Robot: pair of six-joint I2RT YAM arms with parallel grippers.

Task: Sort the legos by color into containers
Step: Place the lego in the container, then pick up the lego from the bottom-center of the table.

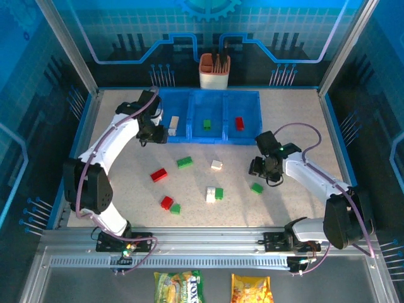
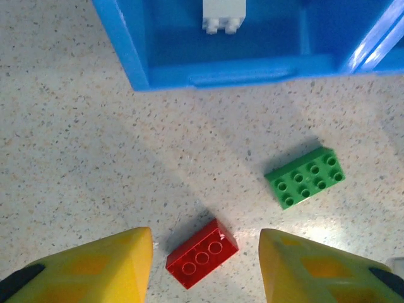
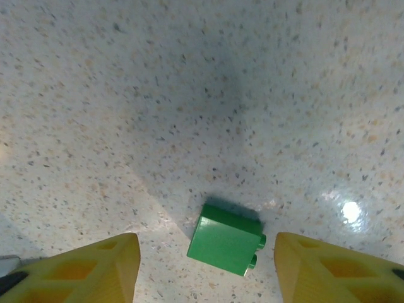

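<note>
Red legos (image 1: 158, 175) number 3, green legos (image 1: 184, 162) 5, white legos (image 1: 216, 165) 3; left gripper (image 2: 205, 233) and right gripper (image 3: 205, 237) gape empty.

My left gripper (image 2: 205, 252) open, empty, reached far forward; my right gripper (image 3: 206, 255) open, empty, pointing down.

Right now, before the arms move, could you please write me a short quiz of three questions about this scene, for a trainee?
1. True or false: the middle compartment of the tray holds a red brick.
2. What colour is the loose brick seen between the fingers of the right gripper? A red, B green, C white.
3. Fill in: the brick in the left compartment is ___.
Key: 1 false; 2 B; 3 white.
</note>
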